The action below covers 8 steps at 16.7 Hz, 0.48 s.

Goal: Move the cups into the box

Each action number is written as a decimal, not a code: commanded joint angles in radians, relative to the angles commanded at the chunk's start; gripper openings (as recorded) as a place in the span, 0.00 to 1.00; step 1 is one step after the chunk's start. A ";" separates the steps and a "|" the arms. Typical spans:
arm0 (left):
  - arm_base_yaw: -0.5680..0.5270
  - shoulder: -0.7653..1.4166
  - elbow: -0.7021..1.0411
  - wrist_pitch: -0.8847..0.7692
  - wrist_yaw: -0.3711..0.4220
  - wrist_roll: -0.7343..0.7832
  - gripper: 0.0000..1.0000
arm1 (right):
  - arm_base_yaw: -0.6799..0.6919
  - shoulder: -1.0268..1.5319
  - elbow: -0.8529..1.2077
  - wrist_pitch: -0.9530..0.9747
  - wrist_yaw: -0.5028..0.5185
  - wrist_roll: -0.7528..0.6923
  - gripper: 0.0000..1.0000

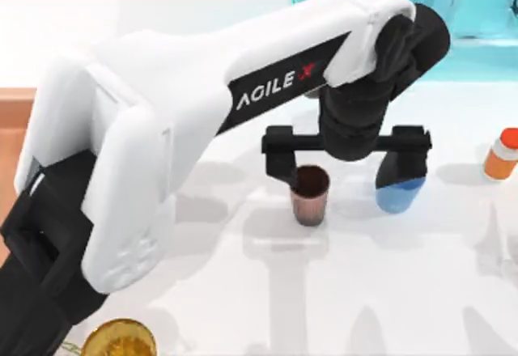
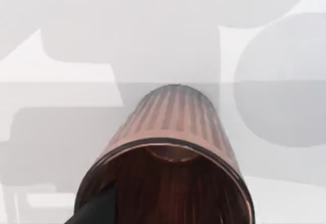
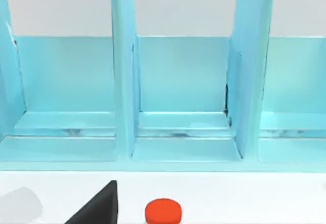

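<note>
Brown cup (image 1: pixel 311 194) between open fingers (image 1: pixel 278 162).

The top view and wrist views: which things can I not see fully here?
- Box: top view, cut by the left edge and covered by the left arm.
- Blue cup: top view, upper part behind a finger of the left gripper.
- Yellow glass: cut by the bottom edge.

I'm seeing the white table (image 1: pixel 243 291) spreading under everything, shadows lying across it. Beyond my left claw (image 1: pixel 346 162), at the far edge, the cyan-blue shelf frame (image 1: pixel 477 16) is standing; from the right wrist its upright dividers (image 3: pixel 124 71) are splitting it into open bays. Off to that claw's right, the small orange bottle (image 1: pixel 502 155) with its red cap (image 3: pixel 163 211) is standing upright. Well to the claw's near left, an amber-yellow glass vessel (image 1: pixel 120 340) is sitting at the table's front edge.
</note>
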<state>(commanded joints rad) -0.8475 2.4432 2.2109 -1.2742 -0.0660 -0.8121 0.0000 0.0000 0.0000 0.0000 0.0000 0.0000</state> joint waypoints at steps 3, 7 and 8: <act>0.002 -0.005 -0.098 0.097 0.000 0.002 1.00 | 0.000 0.000 0.000 0.000 0.000 0.000 1.00; 0.002 -0.005 -0.110 0.109 0.000 0.002 1.00 | 0.000 0.000 0.000 0.000 0.000 0.000 1.00; 0.002 -0.005 -0.110 0.109 0.000 0.002 1.00 | 0.000 0.000 0.000 0.000 0.000 0.000 1.00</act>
<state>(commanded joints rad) -0.8451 2.4383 2.1005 -1.1651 -0.0659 -0.8098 0.0000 0.0000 0.0000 0.0000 0.0000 0.0000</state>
